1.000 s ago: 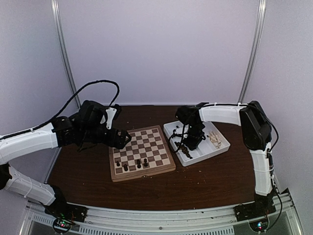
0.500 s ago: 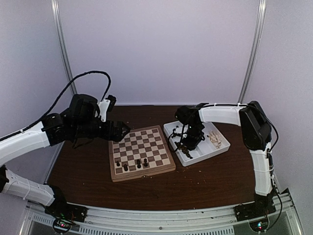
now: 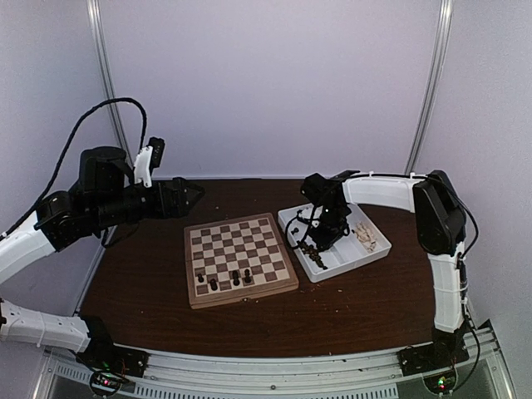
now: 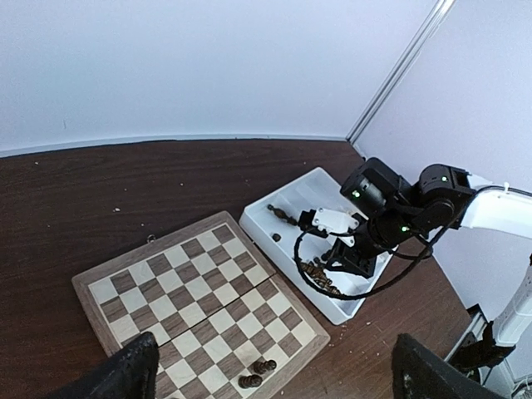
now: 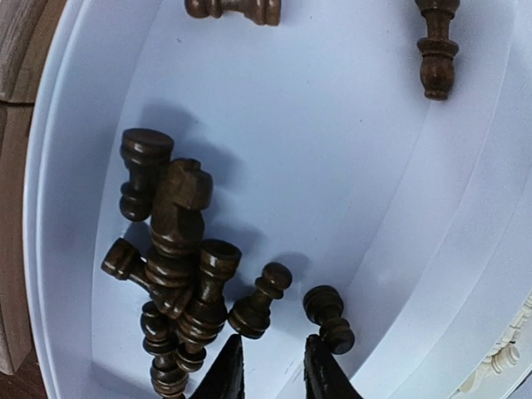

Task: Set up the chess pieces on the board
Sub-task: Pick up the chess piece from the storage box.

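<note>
Chess pieces: dark heap (image 5: 179,249) in the white tray (image 5: 332,166); a few stand at the board's (image 3: 239,249) 6 o'clock edge.
Tray: 3 o'clock of the board.
Change: left gripper (image 3: 193,193) has withdrawn to the board's 10 o'clock, so the next pick looks like the right's.
Right gripper (image 5: 274,374): fingers narrowly parted, empty, just beside a pawn (image 5: 328,320).
Left gripper: spread wide, empty.

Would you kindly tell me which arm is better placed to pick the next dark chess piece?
Right: the right claw hovers over the dark pieces in the white tray; the left claw hangs off the far-left corner of the board.
</note>
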`<state>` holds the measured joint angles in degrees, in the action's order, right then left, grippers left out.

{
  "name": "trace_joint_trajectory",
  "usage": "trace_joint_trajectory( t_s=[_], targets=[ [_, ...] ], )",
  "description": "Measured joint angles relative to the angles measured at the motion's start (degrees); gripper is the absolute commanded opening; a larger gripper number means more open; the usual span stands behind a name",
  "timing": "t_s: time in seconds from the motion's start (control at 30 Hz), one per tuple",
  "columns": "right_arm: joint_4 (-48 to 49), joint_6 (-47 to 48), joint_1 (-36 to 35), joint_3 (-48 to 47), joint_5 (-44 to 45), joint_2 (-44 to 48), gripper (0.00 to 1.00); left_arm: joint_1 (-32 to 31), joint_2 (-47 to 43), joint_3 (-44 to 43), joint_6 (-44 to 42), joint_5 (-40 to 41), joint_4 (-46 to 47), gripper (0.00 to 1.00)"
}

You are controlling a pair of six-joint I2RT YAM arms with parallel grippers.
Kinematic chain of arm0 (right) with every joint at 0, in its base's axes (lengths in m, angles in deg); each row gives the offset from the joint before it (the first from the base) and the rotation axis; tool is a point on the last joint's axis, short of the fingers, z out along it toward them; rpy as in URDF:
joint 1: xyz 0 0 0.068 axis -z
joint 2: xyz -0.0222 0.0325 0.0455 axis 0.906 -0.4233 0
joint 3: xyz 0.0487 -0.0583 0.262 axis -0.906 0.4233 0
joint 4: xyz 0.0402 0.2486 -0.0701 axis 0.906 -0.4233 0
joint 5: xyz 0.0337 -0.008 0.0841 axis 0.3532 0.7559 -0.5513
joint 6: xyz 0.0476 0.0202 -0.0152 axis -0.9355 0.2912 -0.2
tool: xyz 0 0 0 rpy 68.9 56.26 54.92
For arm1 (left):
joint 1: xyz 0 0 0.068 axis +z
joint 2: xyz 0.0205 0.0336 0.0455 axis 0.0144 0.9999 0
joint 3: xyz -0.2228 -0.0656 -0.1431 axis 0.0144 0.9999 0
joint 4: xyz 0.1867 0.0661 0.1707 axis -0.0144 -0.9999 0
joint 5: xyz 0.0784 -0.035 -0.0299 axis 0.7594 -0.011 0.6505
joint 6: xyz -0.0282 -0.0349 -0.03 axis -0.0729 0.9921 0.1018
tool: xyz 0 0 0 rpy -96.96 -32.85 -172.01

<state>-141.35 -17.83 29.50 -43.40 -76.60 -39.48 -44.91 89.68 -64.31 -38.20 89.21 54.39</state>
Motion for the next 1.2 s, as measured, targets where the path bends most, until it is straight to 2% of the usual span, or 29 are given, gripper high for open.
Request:
trace_joint_trajectory(
  t_s=[0.4, 0.93, 1.2],
  targets=[
    [3.0, -10.8, 0.5, 0.0, -2.3, 0.5, 0.26, 0.0, -1.7, 0.0, 1.3, -3.1, 1.0, 0.98],
    [3.3, -13.6, 0.5, -1.0, -1.5, 0.0, 0.25, 0.0, -6.2, -4.2, 11.3, -6.4, 7.4, 0.98],
    [3.6, -13.7, 0.5, -1.1, -1.4, -1.1, 0.25, 0.0, -7.0, -4.0, 12.7, -10.3, 11.0, 0.98]
  ],
)
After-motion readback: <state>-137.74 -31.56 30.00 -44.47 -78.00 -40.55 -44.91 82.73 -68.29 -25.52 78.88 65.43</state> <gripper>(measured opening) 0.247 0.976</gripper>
